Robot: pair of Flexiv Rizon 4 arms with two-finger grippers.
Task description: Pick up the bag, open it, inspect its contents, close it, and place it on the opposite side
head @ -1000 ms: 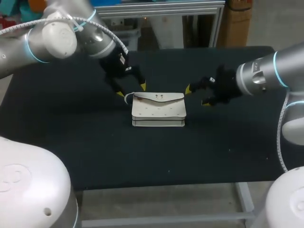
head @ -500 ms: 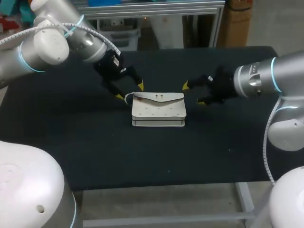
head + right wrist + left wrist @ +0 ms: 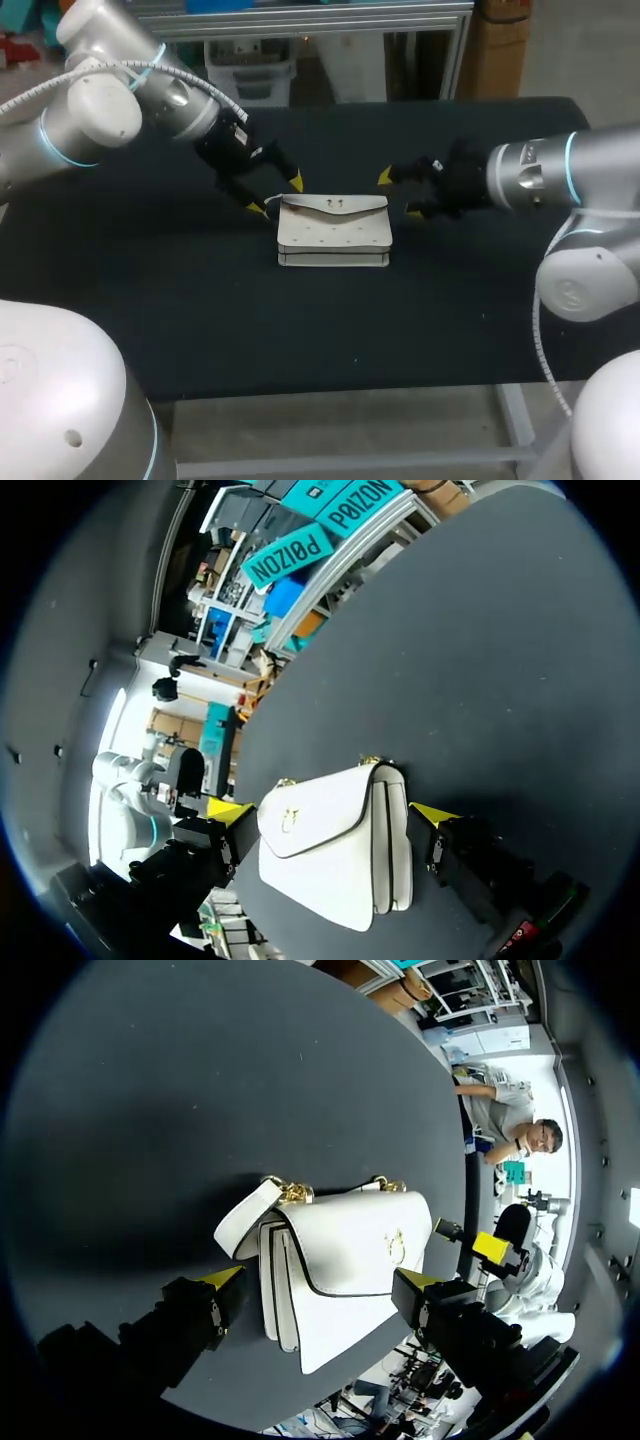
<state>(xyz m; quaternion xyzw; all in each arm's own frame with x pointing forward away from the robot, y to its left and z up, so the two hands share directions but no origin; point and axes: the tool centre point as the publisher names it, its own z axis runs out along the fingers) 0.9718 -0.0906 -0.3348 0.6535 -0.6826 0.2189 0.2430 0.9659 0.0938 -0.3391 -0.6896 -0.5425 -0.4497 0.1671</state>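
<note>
Both our left end effector [image 3: 277, 196] and our right end effector [image 3: 400, 194] hung wide open at opposite ends of the closed white bag [image 3: 333, 232] lying mid-tabletop [image 3: 200, 300], placed, we judged, to grip it for lifting.

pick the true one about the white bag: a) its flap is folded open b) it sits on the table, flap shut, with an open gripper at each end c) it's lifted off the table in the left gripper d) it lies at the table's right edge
B: the bag rests on the table with its flap closed. The left gripper and right gripper are open at its two ends, neither shut on it.
</note>
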